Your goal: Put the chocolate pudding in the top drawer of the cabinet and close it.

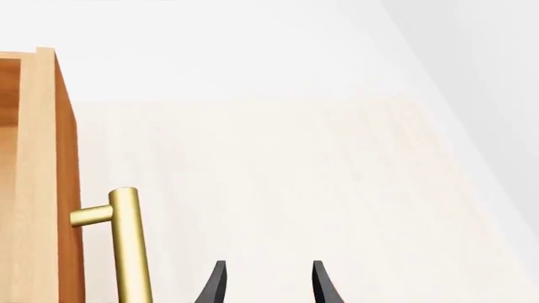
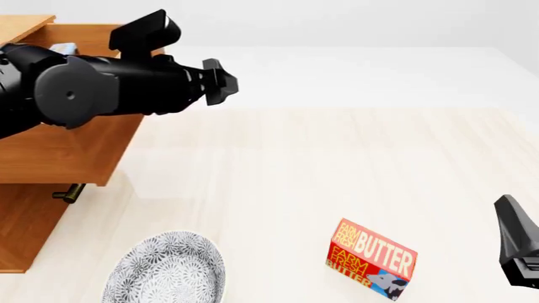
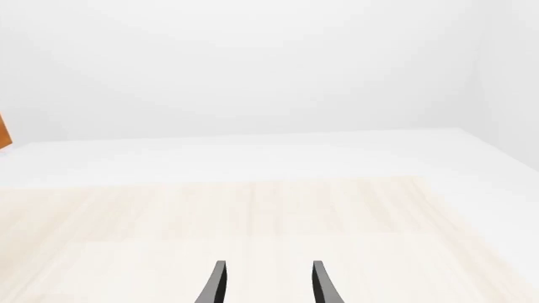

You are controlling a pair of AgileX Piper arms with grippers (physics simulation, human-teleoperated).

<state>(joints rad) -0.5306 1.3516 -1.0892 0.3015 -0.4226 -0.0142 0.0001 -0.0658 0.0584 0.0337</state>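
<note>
The honey-brown cabinet (image 2: 29, 221) stands at the table's left. Its top drawer (image 2: 67, 151) is pulled out to the right. A small light blue corner of the chocolate pudding (image 2: 63, 47) shows inside it, mostly hidden behind my left arm. My left gripper (image 2: 221, 82) is open and empty, just right of the drawer front. In the left wrist view the gripper (image 1: 267, 284) is beside the drawer's brass handle (image 1: 130, 246), apart from it. My right gripper (image 2: 518, 243) is at the right edge; its wrist view (image 3: 267, 284) shows it open and empty.
A red-orange BUTTER box (image 2: 370, 259) lies at the front, right of centre. A patterned grey plate (image 2: 164, 274) sits at the front left by the cabinet. The lower drawer's brass handle (image 2: 67, 192) sticks out under the open drawer.
</note>
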